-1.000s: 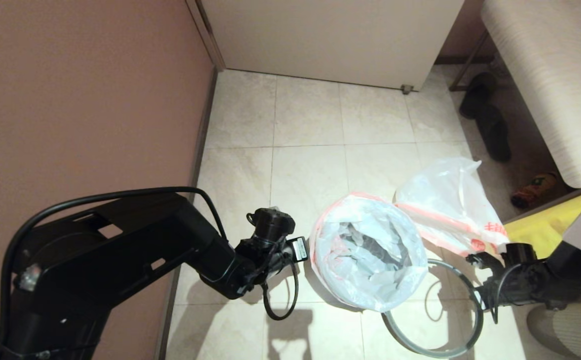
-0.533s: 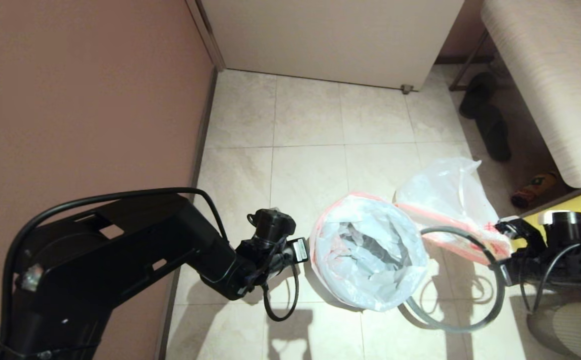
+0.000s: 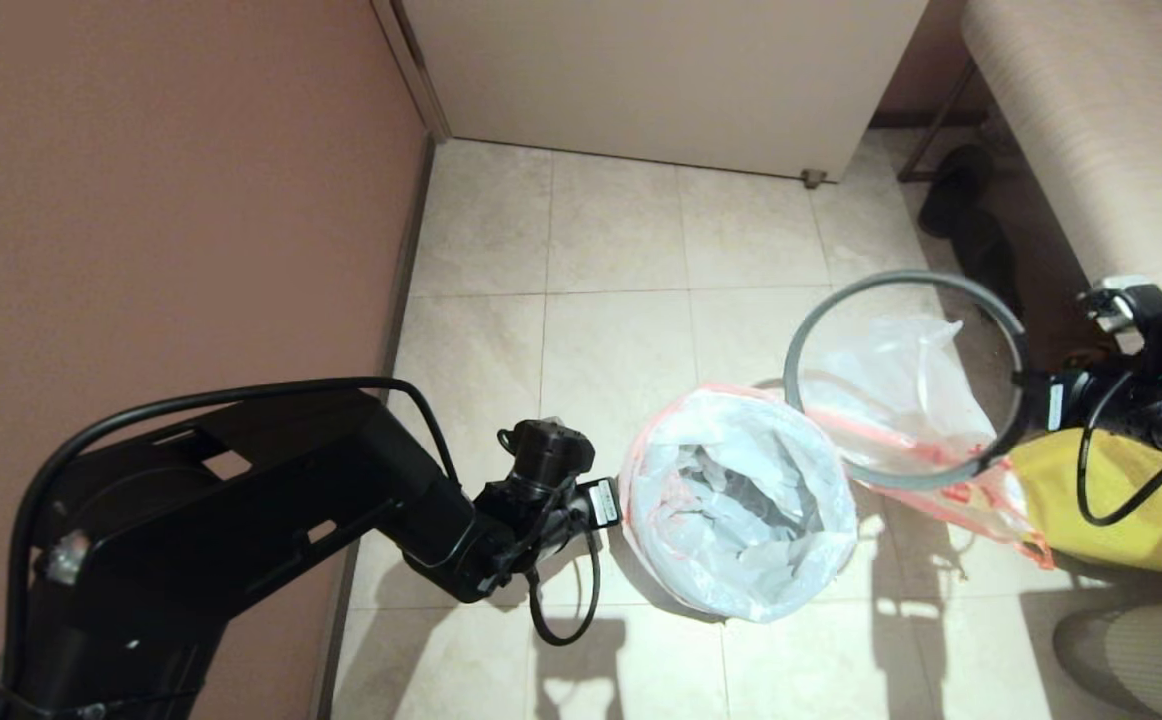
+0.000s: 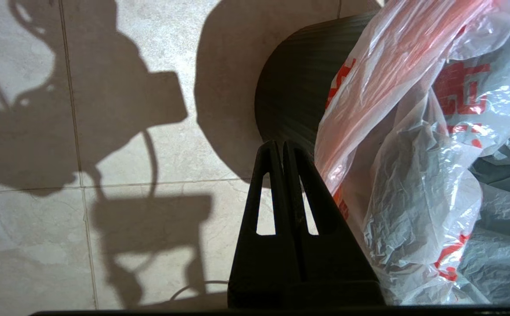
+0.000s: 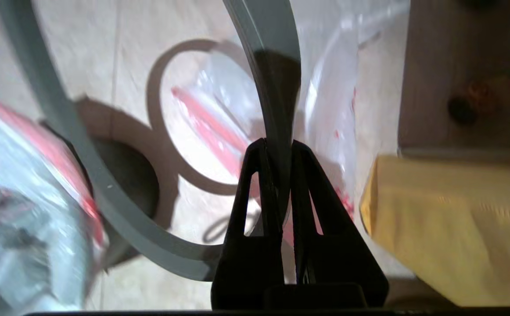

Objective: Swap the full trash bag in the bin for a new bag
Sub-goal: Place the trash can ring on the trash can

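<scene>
The black bin (image 4: 290, 96) stands on the tiled floor, lined with the new bag (image 3: 738, 500), whose pink-red rim band is folded over the bin's edge. Only crumpled plain film shows inside. The full trash bag (image 3: 891, 385) sits on the floor just right of the bin. My right gripper (image 5: 277, 147) is shut on the grey hoop (image 3: 901, 273) and holds it tilted in the air over the full bag; in the head view this gripper (image 3: 1031, 385) is at the hoop's right side. My left gripper (image 4: 282, 145) is shut and empty, low beside the bin's left wall.
A yellow fabric bag (image 3: 1111, 500) lies close under the right arm. Dark shoes (image 3: 981, 250) and a pale bench (image 3: 1091, 150) are at the far right. A white door (image 3: 661, 70) is ahead, and a brown wall (image 3: 171, 200) runs along the left.
My right gripper has lifted the grey hoop off the floor near the bin's right side, carrying it up and away over the full bag. The left arm has stayed still.
</scene>
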Robot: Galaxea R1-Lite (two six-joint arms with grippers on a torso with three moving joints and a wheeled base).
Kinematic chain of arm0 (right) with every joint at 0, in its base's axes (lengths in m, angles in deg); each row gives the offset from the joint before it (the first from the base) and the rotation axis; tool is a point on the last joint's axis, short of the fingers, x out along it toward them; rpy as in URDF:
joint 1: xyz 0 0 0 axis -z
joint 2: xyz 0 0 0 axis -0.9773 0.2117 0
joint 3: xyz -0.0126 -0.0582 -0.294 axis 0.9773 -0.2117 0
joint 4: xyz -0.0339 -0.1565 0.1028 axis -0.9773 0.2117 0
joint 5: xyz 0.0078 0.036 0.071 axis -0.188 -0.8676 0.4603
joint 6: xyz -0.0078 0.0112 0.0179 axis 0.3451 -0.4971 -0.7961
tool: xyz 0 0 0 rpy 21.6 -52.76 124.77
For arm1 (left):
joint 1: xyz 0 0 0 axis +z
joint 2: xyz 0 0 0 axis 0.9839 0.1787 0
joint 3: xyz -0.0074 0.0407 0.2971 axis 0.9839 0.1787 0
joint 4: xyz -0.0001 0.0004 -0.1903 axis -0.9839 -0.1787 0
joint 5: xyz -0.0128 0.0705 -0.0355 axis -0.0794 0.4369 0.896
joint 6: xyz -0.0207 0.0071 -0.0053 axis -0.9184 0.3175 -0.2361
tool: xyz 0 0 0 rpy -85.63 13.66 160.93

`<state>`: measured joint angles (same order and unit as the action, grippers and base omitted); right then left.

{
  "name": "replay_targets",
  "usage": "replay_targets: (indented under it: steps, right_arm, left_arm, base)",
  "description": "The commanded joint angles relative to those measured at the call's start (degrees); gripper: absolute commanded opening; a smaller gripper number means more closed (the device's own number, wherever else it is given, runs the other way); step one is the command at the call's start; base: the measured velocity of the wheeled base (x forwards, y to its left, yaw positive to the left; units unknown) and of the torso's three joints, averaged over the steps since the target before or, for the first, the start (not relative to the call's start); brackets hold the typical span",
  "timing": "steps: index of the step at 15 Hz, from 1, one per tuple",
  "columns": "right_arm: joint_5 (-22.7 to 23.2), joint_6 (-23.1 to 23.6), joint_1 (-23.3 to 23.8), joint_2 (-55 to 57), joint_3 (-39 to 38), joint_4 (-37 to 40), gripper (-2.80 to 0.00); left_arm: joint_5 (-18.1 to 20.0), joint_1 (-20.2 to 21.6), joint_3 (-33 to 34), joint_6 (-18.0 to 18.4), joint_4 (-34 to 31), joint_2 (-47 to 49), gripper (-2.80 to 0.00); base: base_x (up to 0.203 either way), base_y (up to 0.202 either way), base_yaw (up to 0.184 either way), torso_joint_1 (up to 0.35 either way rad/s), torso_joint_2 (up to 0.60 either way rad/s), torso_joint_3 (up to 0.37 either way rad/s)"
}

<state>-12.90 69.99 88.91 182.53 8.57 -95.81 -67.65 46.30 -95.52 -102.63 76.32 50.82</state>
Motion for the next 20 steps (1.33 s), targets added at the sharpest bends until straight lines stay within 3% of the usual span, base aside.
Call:
replay_targets:
  steps: [1, 5, 7, 10, 12, 16, 20]
  right_arm:
    - [-1.0, -1.7, -2.4, -2.3, 2.2, -0.9, -2.80]
    - [-2.1, -6.2, -10.9, -1.0, 10.1, 8.1, -2.80]
    - [-7.9, -6.5, -12.6, 2.1, 15.7, 8.6, -2.80]
    - [-17.8, -8.6, -12.5, 8.1, 31.0, 7.8, -2.80]
    - [-22.7, -10.9, -12.4, 9.8, 35.9, 10.8, -2.80]
    - [-21.2, -20.2, -13.7, 4.9, 33.6, 20.6, -2.80]
    - [-13.4, -28.9, -14.2, -1.0, 26.8, 26.5, -2.80]
  left_arm:
    - [-0.1, 0.0, 0.0, -0.2, 0.2, 0.0, -2.80]
    - [-0.7, 0.3, -0.4, -0.3, 0.3, 0.3, -2.80]
    - [-0.8, 0.4, -0.4, -0.3, 0.3, 0.4, -2.80]
    - [-0.9, 0.4, -0.3, -0.3, 0.4, 0.2, -2.80]
    - [-0.9, 0.4, -0.3, -0.3, 0.4, 0.2, -2.80]
    - [-0.9, 0.8, -0.4, -0.3, 0.4, 0.3, -2.80]
    - [-0.9, 3.3, -1.8, -0.3, 0.2, 1.0, -2.80]
  base:
    - [0.000, 0.000, 0.000, 0.000, 0.00, 0.000]
    - [0.000, 0.000, 0.000, 0.000, 0.00, 0.000]
    - [0.000, 0.000, 0.000, 0.000, 0.00, 0.000]
    - [0.000, 0.000, 0.000, 0.000, 0.00, 0.000]
    - [0.000, 0.000, 0.000, 0.000, 0.00, 0.000]
    - [0.000, 0.000, 0.000, 0.000, 0.00, 0.000]
    - [0.000, 0.000, 0.000, 0.000, 0.00, 0.000]
